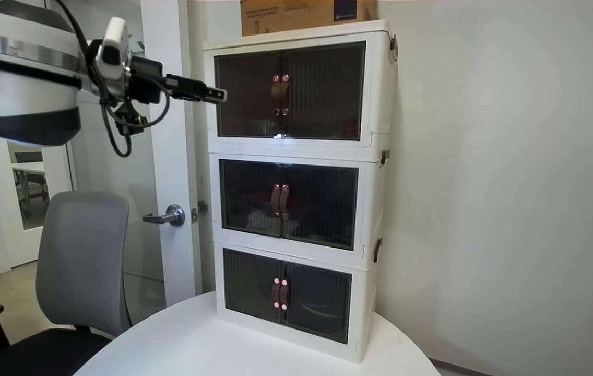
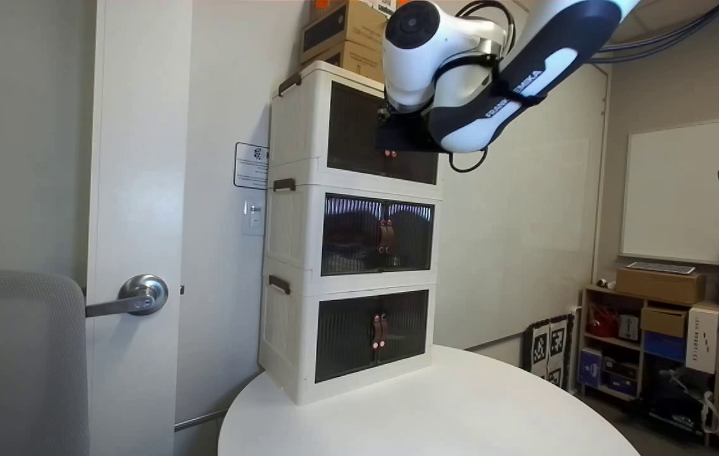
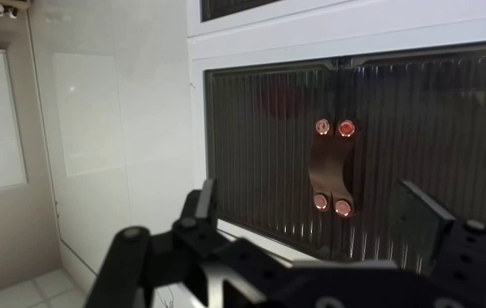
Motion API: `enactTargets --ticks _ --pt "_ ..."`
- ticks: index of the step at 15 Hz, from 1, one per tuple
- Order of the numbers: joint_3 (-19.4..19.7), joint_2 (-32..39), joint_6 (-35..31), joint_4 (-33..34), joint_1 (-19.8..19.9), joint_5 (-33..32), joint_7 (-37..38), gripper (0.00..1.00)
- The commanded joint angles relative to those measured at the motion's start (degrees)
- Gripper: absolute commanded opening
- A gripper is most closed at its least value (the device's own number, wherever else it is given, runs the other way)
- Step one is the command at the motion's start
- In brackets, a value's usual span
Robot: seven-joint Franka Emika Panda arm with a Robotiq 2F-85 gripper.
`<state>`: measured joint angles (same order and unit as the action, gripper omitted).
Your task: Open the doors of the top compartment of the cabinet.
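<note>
The white cabinet (image 1: 296, 149) has three stacked compartments, each with two dark ribbed doors. The top compartment's left door (image 1: 247, 94) and right door (image 1: 328, 94) are closed. Two brown strap handles (image 1: 280, 95) with copper studs sit side by side at the centre seam. In an exterior view the arm hides most of them, and only the lower studs (image 2: 390, 153) show. My gripper (image 1: 218, 95) is in front of the centre seam, apart from the handles. In the wrist view, which is upside down, the gripper (image 3: 308, 188) is open and empty, its fingers on either side of the handles (image 3: 330, 167).
Cardboard boxes (image 1: 307, 14) stand on top of the cabinet. The cabinet stands on a round white table (image 1: 181, 344) beside a wall. A grey chair (image 1: 82, 256) and a room door with a lever handle (image 1: 171, 215) are close by.
</note>
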<state>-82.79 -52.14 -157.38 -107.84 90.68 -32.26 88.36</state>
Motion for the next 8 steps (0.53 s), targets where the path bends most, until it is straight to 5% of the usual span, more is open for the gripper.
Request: enactTargets --ticks 1,5,6,8 --pt "0.8 -12.4 1.2 7.1 8.3 8.8 1.2 1.0" --pt "3.4 -20.8 5.2 11.7 13.6 16.8 1.5 1.0" --pt "1.9 -16.5 2.0 8.5 11.2 17.9 -3.1 1.0" --pt "2.8 -19.5 3.4 10.0 12.9 19.5 -2.7 1.0"
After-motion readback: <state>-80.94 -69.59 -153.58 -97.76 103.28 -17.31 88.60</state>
